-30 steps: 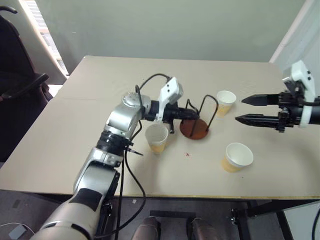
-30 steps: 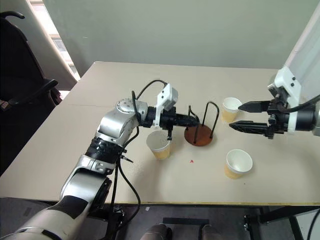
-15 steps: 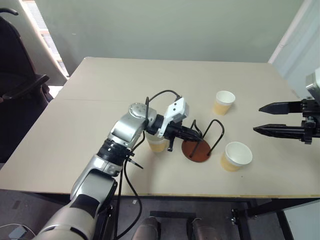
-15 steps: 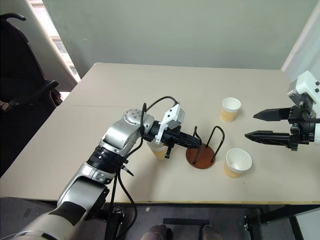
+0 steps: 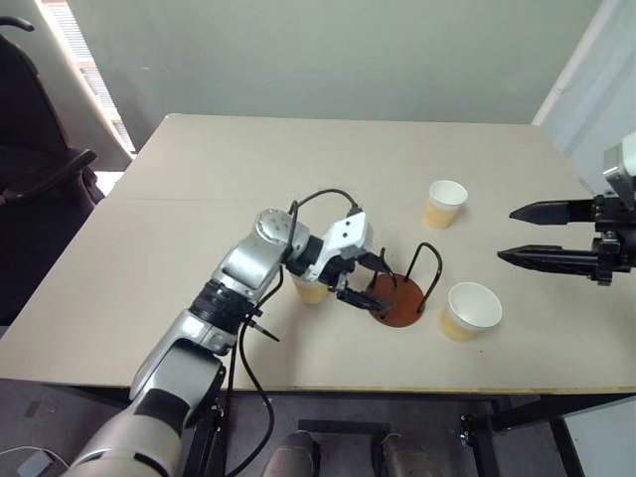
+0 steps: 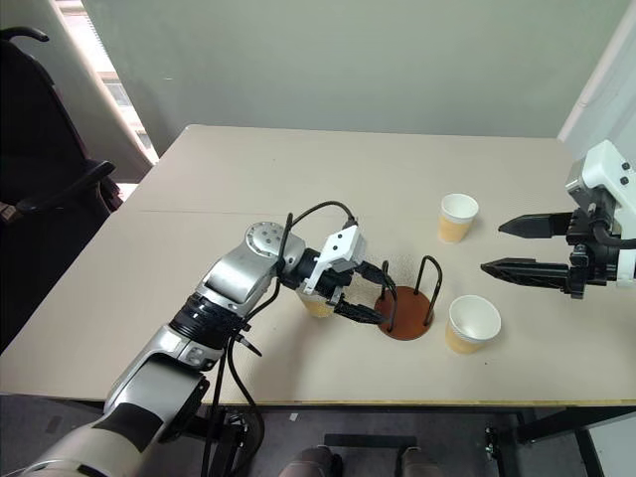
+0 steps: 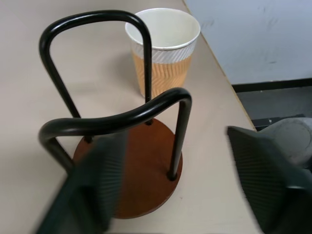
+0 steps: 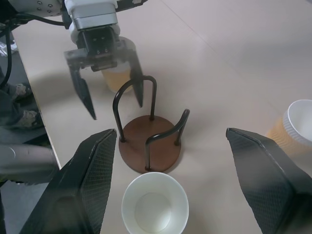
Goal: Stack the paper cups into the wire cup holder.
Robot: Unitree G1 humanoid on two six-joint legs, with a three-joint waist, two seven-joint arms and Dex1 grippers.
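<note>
The wire cup holder (image 5: 399,302), a reddish-brown disc with two black wire loops, stands empty near the table's front edge. My left gripper (image 5: 366,282) is open, its fingers either side of the nearer loop (image 7: 117,117) and holding nothing. One paper cup (image 5: 310,289) stands upright just behind the left gripper. A second paper cup (image 5: 468,311) stands right of the holder, and a third (image 5: 444,203) farther back. Off to the right, above the table, my right gripper (image 5: 507,235) hangs open and empty, pointing toward the cups.
The beige table (image 5: 199,199) ends close in front of the holder at its front edge (image 5: 328,390). A dark chair (image 5: 30,159) stands off the table's left side. A black cable (image 5: 318,196) loops over the left wrist.
The left gripper dragged the holder by its wire loop toward the front edge, then opened and let go. The right gripper pulled back to the right.
</note>
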